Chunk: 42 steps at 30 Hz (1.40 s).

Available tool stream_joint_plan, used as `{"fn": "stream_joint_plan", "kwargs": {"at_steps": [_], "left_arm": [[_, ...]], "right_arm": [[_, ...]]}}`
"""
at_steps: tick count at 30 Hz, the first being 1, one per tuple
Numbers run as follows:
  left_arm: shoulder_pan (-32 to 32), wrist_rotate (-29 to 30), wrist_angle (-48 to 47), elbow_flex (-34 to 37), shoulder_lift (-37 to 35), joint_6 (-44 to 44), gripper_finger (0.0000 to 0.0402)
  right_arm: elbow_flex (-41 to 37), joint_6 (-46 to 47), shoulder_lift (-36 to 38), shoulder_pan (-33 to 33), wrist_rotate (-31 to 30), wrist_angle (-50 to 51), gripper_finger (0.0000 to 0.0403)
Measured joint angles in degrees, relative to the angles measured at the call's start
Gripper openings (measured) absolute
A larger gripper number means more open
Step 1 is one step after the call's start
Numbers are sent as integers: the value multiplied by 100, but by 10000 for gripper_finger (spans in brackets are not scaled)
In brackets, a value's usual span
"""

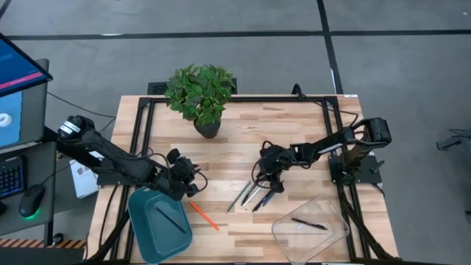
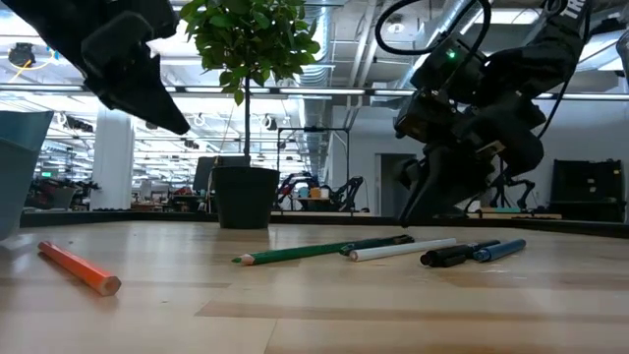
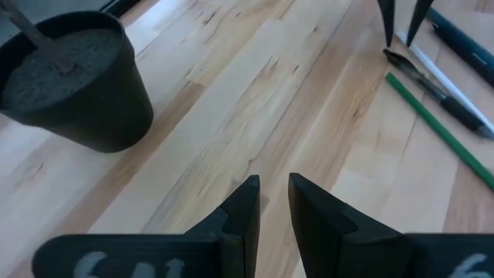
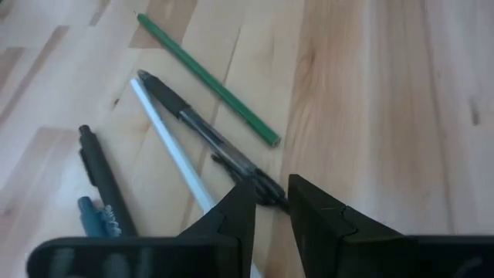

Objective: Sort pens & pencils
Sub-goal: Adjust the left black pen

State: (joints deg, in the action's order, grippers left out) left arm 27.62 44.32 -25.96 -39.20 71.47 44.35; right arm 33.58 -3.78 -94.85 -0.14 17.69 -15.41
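Our right gripper hides 1 end of the black pen, fingers slightly apart above it; our left gripper, narrowly parted, hovers empty lower left.

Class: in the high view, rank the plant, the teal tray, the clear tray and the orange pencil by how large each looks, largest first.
1. Clear tray and teal tray: similar, too close to rank.
2. Plant: its foliage spreads nearly as wide, but it stands taller, nearer the camera, so unsure.
3. Orange pencil: clearly smallest.

Smooth pale wood table, glossy clear plastic tray.
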Motion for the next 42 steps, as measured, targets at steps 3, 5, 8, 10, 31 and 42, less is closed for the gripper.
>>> {"fn": "stream_joint_plan", "kwargs": {"at_steps": [3, 5, 8, 10, 31, 42], "left_arm": [[0, 4, 22, 0, -15, 255, 63], [0, 47, 24, 0, -70, 294, 63], [-2, 69, 90, 0, -76, 185, 63], [0, 69, 228, 0, -76, 101, 63], [-1, -44, 959, 0, -76, -511, 63], [0, -325, 1092, 0, -76, -713, 63]], "right_arm": [[0, 230, 0, 2, 50, 57, 103], [0, 246, 0, 2, 67, 128, 103], [0, 244, 0, 2, 69, 169, 103], [0, 234, 0, 2, 63, 163, 103], [2, -411, 3, -258, 606, -193, 103], [14, 131, -715, -368, 874, -867, 103]]}}
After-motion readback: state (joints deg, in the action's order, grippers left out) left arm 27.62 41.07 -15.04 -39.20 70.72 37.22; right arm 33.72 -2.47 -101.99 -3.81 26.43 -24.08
